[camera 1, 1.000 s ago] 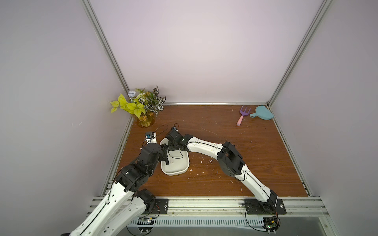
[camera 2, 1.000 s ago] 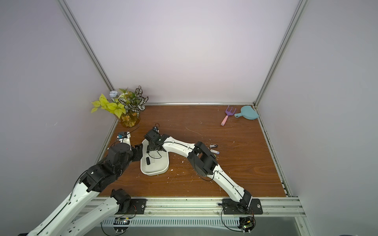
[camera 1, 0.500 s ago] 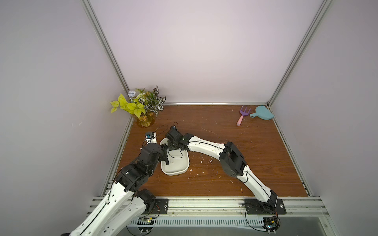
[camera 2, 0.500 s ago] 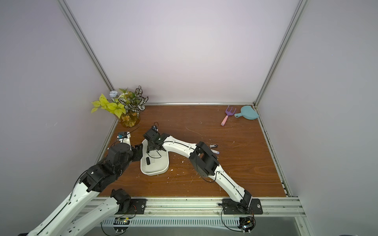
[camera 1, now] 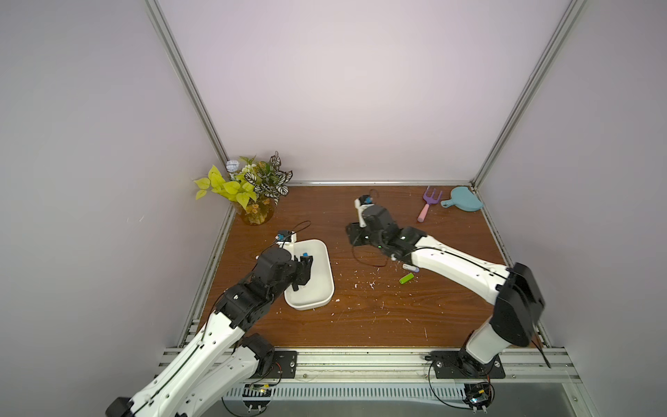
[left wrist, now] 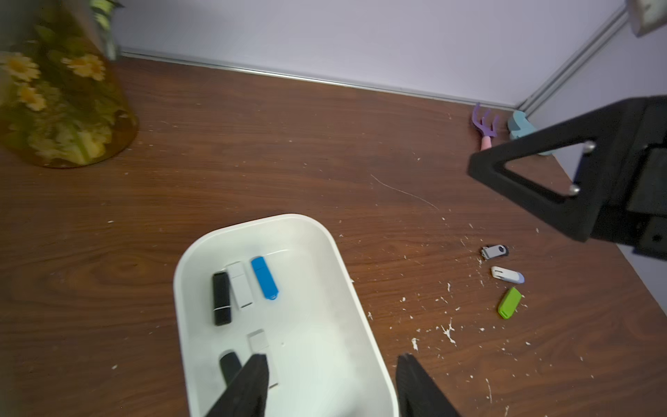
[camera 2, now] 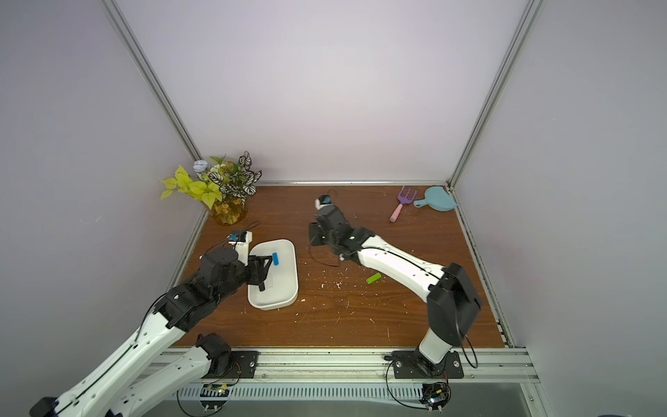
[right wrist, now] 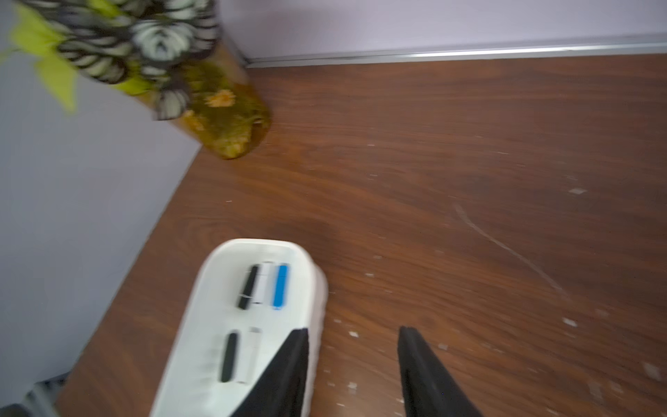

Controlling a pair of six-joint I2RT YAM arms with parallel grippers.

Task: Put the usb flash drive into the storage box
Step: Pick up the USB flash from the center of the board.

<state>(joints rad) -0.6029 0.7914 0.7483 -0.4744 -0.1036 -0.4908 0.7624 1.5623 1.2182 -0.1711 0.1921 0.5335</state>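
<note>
The white storage box [camera 1: 321,289] stands at the left of the wooden table. Inside it lie several usb flash drives: a blue one [left wrist: 264,278], a white one [left wrist: 240,285] and a black one [left wrist: 221,298] side by side, with more near my left fingers. My left gripper [left wrist: 332,361] hovers open over the box's rim, holding nothing. Three drives lie on the table to the right: green [camera 1: 406,278], white and blue [left wrist: 508,275], black and silver [left wrist: 495,251]. My right gripper [right wrist: 353,334] is open and empty, right of the box at mid-table.
A glass vase of leaves and flowers [camera 1: 254,209] fills the far left corner. A purple toy fork [camera 1: 427,202] and a light-blue scoop [camera 1: 463,198] lie at the far right. White crumbs [camera 1: 370,285] are scattered over the table. Walls close in on three sides.
My right gripper has drawn back from over the box, rightward and toward the far wall, with its jaws widening. The blue drive now shows in the box. The left arm has moved a little rightward, farther over the box.
</note>
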